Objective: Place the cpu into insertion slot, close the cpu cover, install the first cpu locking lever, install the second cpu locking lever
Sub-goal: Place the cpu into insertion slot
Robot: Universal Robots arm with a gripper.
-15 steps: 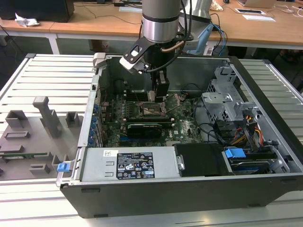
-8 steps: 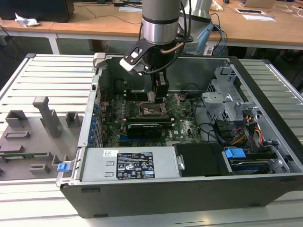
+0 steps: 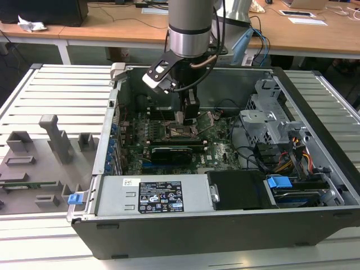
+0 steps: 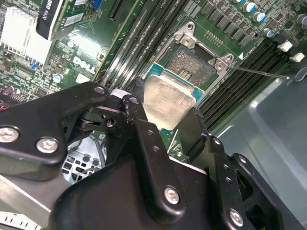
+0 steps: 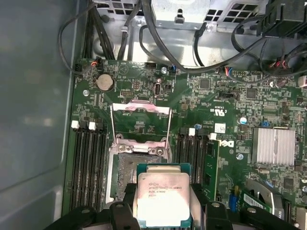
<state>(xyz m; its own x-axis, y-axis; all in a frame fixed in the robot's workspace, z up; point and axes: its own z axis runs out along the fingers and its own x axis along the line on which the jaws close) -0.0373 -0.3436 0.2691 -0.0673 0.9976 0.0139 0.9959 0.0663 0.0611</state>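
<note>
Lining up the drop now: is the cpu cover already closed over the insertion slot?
No: in the first wrist view the cpu cover stands swung up off the insertion slot, whose dark contact field lies bare.

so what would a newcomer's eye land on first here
The gripper pinching the cpu by its edges, close over the bare insertion slot. The cpu cover stands flipped open at the slot's far edge, all deep inside the opened computer case in the exterior view.
</note>
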